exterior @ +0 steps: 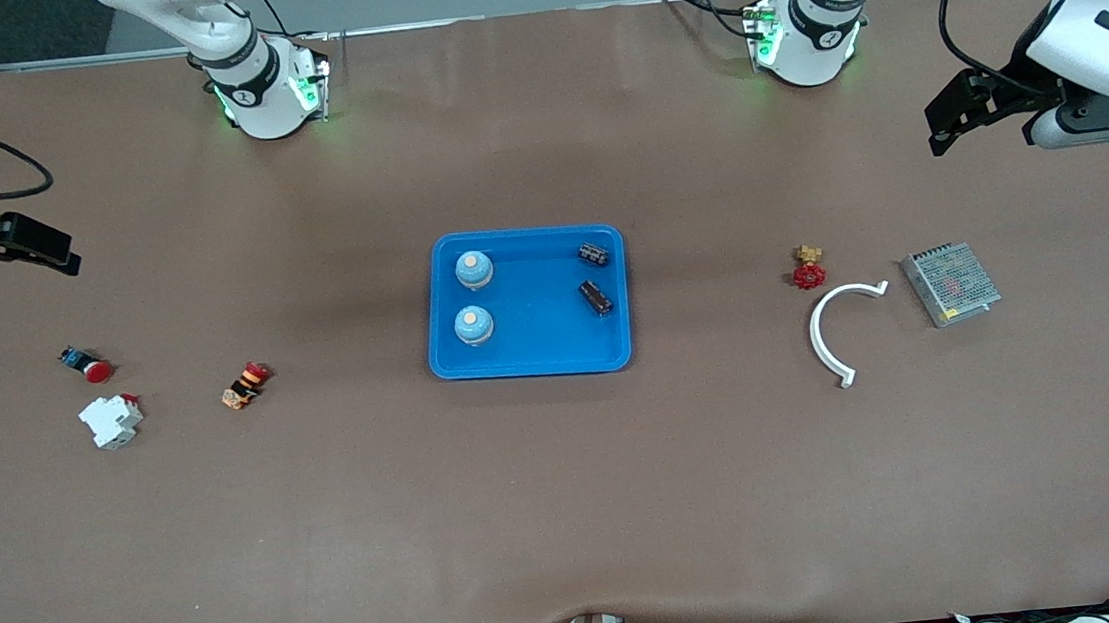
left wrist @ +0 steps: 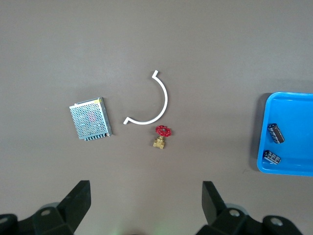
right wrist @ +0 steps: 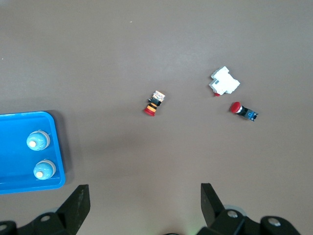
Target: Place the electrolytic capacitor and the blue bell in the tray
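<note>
The bright-blue tray [exterior: 531,366] lies at the table's middle. In it stand two pale-blue bells [exterior: 474,269] [exterior: 473,326] on the side toward the right arm's end. Two dark electrolytic capacitors [exterior: 594,254] [exterior: 597,298] lie on the side toward the left arm's end. My left gripper [exterior: 940,129] hangs open over bare table at the left arm's end; its wrist view shows its open gripper [left wrist: 145,196], the tray's rim [left wrist: 262,147] and both capacitors [left wrist: 276,132]. My right gripper [exterior: 57,250] hangs open over the right arm's end, holding nothing. Its wrist view shows the open gripper [right wrist: 145,196] and the bells [right wrist: 37,141].
Toward the left arm's end lie a red-handled brass valve [exterior: 809,269], a white curved clip [exterior: 835,327] and a metal mesh box [exterior: 951,284]. Toward the right arm's end lie a white breaker [exterior: 111,420], a red push-button [exterior: 87,364] and an orange-and-red part [exterior: 246,384].
</note>
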You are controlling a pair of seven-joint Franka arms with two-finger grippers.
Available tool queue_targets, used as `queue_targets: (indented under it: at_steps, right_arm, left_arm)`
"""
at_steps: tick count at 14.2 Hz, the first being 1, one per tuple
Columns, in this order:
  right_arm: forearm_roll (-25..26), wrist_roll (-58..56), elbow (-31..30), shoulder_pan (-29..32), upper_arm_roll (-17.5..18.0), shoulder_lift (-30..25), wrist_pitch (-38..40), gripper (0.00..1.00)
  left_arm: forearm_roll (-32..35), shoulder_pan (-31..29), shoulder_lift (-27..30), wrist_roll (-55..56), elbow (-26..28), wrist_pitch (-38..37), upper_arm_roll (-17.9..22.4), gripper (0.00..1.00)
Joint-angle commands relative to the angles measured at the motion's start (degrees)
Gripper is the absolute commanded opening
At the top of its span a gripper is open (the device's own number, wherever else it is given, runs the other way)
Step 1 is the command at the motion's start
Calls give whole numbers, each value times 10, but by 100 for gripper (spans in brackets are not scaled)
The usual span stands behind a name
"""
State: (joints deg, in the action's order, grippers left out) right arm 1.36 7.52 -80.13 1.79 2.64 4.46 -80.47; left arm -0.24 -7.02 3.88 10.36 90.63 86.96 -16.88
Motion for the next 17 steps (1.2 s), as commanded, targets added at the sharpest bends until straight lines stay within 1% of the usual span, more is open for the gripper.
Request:
queue_targets:
  at_steps: [1,5,6,7,8,9,17]
  right_arm:
    - [0,-17,9,-5,-13,-11,12,100]
    - [-2,-15,9,-5,-12,-16,22,100]
    - [-12,-15,8,-4,-12,-17,25,100]
    - [-35,-15,9,-2,-14,-16,37,100]
    - [-60,-16,8,-1,-25,-16,46,100]
    - [-73,-17,6,-2,-32,-16,48,100]
    - [-77,-22,-18,-2,-33,-14,40,100]
  left_arm:
    - [-6,-1,6,5,3,-7,-3,100]
    - [-4,-1,5,5,1,-6,-5,100]
    - [-5,-1,5,5,1,-6,-5,100]
    - [-4,-1,5,5,1,-6,-6,100]
    - [-5,-1,6,5,1,-6,-8,100]
    - [-5,-1,5,5,1,-6,-10,100]
    - [-5,-2,6,4,1,-5,-11,100]
